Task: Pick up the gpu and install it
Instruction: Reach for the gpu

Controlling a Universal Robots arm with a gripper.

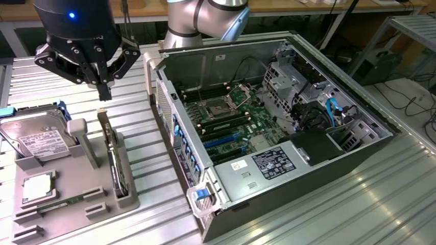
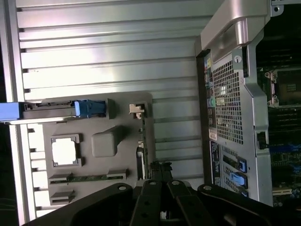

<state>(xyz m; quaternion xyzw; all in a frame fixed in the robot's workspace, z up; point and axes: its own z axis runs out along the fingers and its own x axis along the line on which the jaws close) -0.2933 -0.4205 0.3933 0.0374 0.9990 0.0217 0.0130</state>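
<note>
The gpu (image 1: 112, 153) is a thin black card standing on its edge in a slot of the grey holder tray (image 1: 95, 176), at the exterior view's left. My gripper (image 1: 103, 96) hangs just above the card's far end, shut, with nothing between its fingers. In the wrist view the gripper (image 2: 160, 168) points down at the gpu (image 2: 141, 153), seen edge-on along the tray (image 2: 122, 117). The open computer case (image 1: 232, 51) lies on its side to the exterior view's right of the tray, its motherboard (image 1: 232, 127) exposed.
The tray also carries a silver hard drive (image 1: 38, 138) with a blue clip, a square processor (image 1: 38, 186) and a green memory stick (image 2: 87, 178). The case's rear panel (image 2: 230, 108) stands close beside the tray. Everything rests on a ribbed metal table (image 1: 354, 204).
</note>
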